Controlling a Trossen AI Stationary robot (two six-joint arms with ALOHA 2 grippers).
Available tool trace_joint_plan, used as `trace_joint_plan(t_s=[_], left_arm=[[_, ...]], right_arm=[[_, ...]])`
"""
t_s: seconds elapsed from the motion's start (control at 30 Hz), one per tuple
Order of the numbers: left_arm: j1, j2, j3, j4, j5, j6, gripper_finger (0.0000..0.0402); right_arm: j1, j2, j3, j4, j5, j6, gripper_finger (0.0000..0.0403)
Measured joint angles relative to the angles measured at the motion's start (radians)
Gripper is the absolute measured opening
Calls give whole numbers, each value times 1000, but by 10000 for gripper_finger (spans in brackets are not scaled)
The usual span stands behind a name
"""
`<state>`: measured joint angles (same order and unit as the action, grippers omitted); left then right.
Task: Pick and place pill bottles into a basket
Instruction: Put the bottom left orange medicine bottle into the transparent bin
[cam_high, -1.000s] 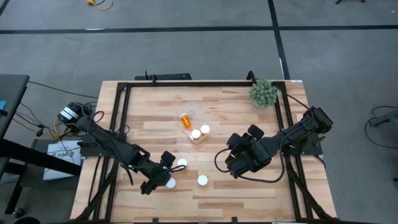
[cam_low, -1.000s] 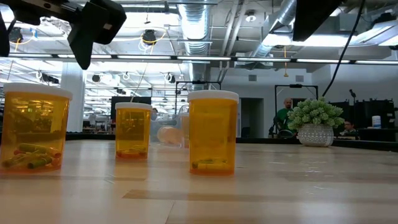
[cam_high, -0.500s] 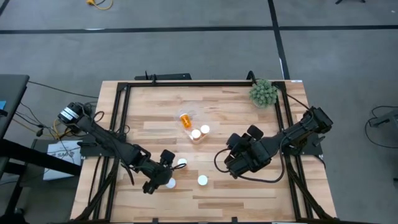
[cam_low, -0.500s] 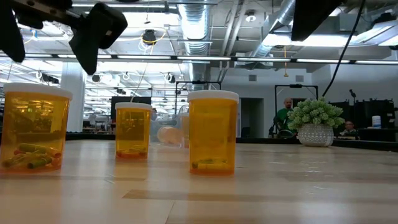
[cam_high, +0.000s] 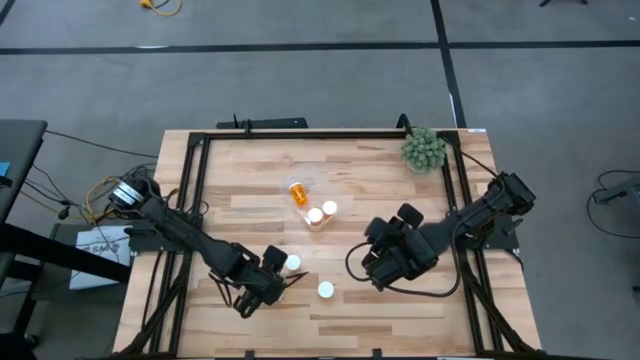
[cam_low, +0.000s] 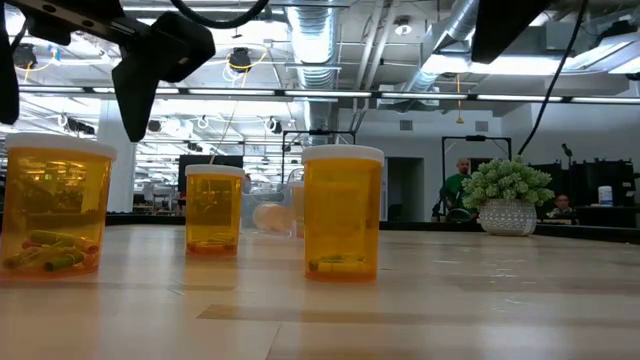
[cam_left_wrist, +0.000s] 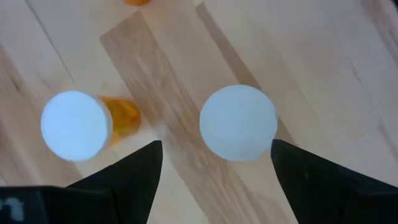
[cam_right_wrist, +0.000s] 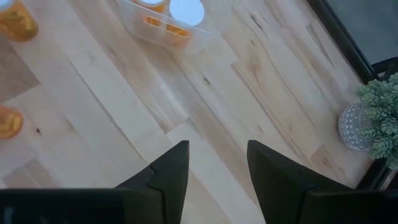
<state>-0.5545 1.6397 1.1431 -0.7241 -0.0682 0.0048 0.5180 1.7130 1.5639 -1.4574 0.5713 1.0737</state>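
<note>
The left gripper (cam_high: 268, 290) hangs over the near left part of the wooden table (cam_high: 370, 185), right above one pill bottle (cam_left_wrist: 238, 122). Its two dark fingers (cam_left_wrist: 132, 176) are spread wide, one on each side of the bottle's white cap, and they do not touch it. A second pill bottle (cam_high: 292, 263) stands just beside it, and a third pill bottle (cam_high: 325, 290) stands a little way toward the right. The clear basket (cam_right_wrist: 163, 27) sits near the middle of the table with two white-capped bottles (cam_high: 322, 213) standing inside it. One more orange bottle (cam_high: 298, 192) lies tipped over inside the basket, behind the two standing ones. The right gripper (cam_high: 372, 262) waits above the table on the right side, and its fingers (cam_right_wrist: 166, 171) are spread apart with nothing between them. A green plant ball in a pot (cam_high: 423, 149) sits at the far right corner. From table height, three orange bottles show, and the nearest one (cam_low: 342, 213) has small pills at the bottom. No words can be read on any bottle. A person (cam_low: 459, 185) is far back in the room.
</note>
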Motion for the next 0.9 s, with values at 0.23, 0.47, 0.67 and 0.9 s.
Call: trace_joint_plan(t_s=[0.23, 0.47, 0.67, 0.9], left_arm=[[0, -1, 1, 28, 28, 0, 291], [-6, -1, 1, 25, 30, 1, 291], [-12, -1, 1, 25, 15, 6, 291], [-15, 34, 3, 25, 36, 15, 291]], right_arm=[[20, 0, 0, 1, 0, 18, 155], [20, 0, 0, 2, -2, 19, 155], [20, 0, 0, 2, -2, 26, 155], [16, 0, 0, 15, -5, 27, 155]])
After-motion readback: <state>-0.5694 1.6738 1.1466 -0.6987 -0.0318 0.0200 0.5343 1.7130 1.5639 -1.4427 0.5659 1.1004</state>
